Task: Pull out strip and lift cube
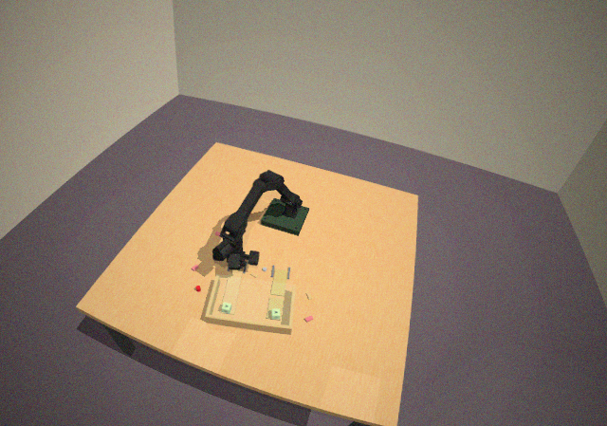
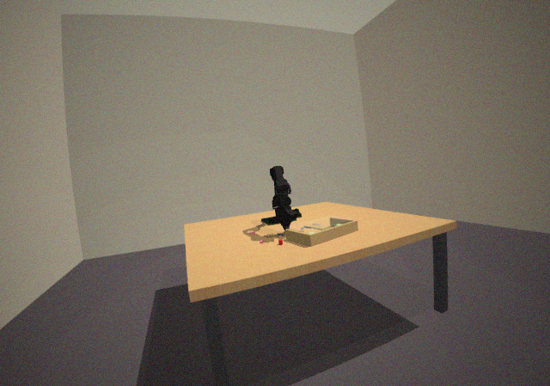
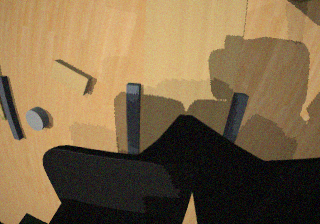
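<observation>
The end effector [image 1: 238, 269] [image 2: 286, 229] [image 3: 184, 122] is closed above the unbroken strip [image 1: 232, 287] [image 3: 195, 34].

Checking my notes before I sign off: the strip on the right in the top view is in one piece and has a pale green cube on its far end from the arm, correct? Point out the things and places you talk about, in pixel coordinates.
Not quite: the top view shows that right strip [image 1: 280, 275] split by a gap; the pale green cube [image 1: 275, 314] is as you say.
</observation>
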`<state>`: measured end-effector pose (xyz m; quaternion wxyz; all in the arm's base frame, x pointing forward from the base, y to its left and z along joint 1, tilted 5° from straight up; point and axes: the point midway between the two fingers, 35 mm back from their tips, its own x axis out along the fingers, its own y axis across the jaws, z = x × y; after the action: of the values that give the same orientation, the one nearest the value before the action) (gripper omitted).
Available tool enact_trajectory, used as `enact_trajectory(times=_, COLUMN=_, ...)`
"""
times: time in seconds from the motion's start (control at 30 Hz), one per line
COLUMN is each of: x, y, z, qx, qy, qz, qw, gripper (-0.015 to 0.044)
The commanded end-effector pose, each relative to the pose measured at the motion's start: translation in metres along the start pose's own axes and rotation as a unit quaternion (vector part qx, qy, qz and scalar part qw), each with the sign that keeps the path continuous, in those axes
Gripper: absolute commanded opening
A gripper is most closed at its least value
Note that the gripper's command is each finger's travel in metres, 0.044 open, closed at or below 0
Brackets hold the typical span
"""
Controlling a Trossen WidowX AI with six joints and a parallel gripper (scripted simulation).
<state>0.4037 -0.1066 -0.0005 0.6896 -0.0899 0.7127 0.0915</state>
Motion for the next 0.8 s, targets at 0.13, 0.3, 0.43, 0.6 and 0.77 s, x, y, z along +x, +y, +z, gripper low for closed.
enact_trajectory(times=0.13, x=0.0036, y=-0.0004, z=-0.0006, qx=-0.002, qy=0.003, qz=0.0, qw=1.0, gripper=0.0)
enact_trajectory(times=0.3, x=0.0041, y=-0.0005, z=-0.0004, qx=-0.002, qy=0.003, qz=0.0, qw=1.0, gripper=0.0)
enact_trajectory(times=0.43, x=0.0045, y=-0.0006, z=-0.0002, qx=-0.002, qy=0.003, qz=0.0, qw=1.0, gripper=0.0)
enact_trajectory(times=0.6, x=0.0049, y=-0.0007, z=0.0, qx=-0.002, qy=0.003, qz=0.0, qw=1.0, gripper=0.0)
enact_trajectory(times=0.77, x=0.0055, y=-0.0008, z=0.0002, qx=-0.002, qy=0.003, qz=0.0, qw=1.0, gripper=0.0)
